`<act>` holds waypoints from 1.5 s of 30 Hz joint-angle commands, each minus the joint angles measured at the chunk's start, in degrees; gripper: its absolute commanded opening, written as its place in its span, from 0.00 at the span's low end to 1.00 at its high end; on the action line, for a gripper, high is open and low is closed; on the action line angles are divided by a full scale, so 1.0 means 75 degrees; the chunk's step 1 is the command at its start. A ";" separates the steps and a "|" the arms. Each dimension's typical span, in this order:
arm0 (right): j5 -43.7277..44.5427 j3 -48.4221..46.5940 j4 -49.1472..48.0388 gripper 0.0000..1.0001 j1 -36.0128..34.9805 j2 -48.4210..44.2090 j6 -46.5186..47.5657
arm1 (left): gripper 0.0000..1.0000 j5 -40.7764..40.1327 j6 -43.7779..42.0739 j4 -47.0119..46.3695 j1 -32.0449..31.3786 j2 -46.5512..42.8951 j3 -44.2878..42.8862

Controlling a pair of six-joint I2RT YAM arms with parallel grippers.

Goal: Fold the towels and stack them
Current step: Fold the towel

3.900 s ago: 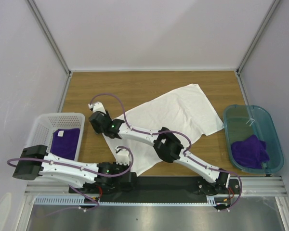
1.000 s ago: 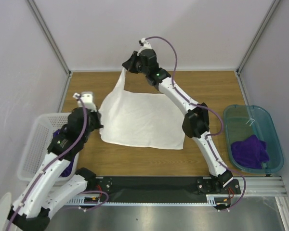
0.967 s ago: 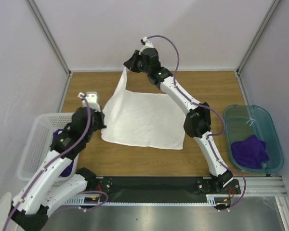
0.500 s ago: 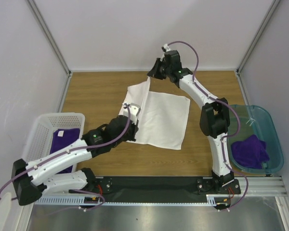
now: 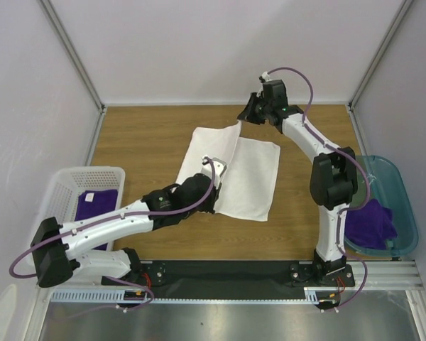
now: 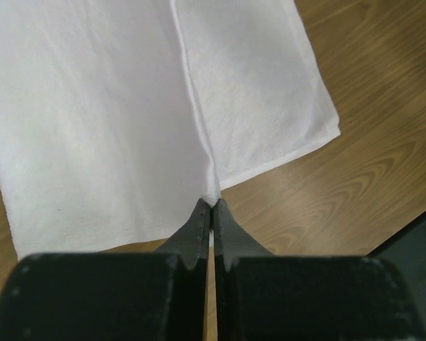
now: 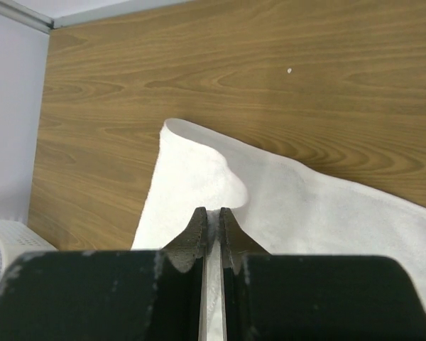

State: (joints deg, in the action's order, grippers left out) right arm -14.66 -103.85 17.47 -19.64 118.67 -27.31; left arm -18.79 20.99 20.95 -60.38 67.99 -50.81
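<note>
The left hand and the right hand each pinched a corner of the big white towel in the middle of the surface, probably to fold one side over the other.

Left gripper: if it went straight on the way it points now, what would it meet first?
The white towel: the left gripper is shut on its edge, and more of it lies straight ahead; depth is unclear.

arms: white links, blk joints | cables: purple | bases: blk
</note>
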 commanded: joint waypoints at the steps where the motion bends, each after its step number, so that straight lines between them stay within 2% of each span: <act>1: -0.0167 -0.0297 -0.0010 0.00 0.0052 -0.0577 0.0243 | 0.00 -0.0085 0.0131 -0.0368 -0.0094 -0.0065 -0.0689; 9: 0.0020 -0.0848 0.0318 0.00 0.0064 -0.0601 0.0371 | 0.00 -0.0027 -0.0162 -0.0543 -0.0164 0.0017 -0.1124; 13: 0.0137 -0.0708 0.0447 0.00 0.0122 -0.0554 0.0536 | 0.00 0.0149 -0.0233 -0.0695 -0.0234 0.0310 -0.1136; 20: -0.0061 0.0299 0.0155 0.00 0.0567 -0.0694 0.0688 | 0.00 0.0535 -0.0186 -0.1070 -0.0410 0.0965 -0.1136; 25: -0.0062 0.0686 0.0295 0.00 0.0860 -0.0671 0.1027 | 0.00 0.0770 -0.0361 -0.1094 -0.0481 0.1669 -0.1603; 32: 0.0500 0.1529 0.0354 0.00 0.1200 -0.0799 0.1473 | 0.00 0.1251 -0.0514 -0.1094 -0.0586 0.2653 -0.2132; 45: 0.0946 0.2456 0.0049 0.00 0.1751 -0.0682 0.1298 | 0.01 0.1778 -0.0631 -0.0848 -0.0715 0.3861 -0.2648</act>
State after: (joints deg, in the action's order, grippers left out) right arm -9.37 -86.24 20.12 -7.40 116.11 -17.74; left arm -7.20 17.45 14.72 -65.06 96.31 -67.75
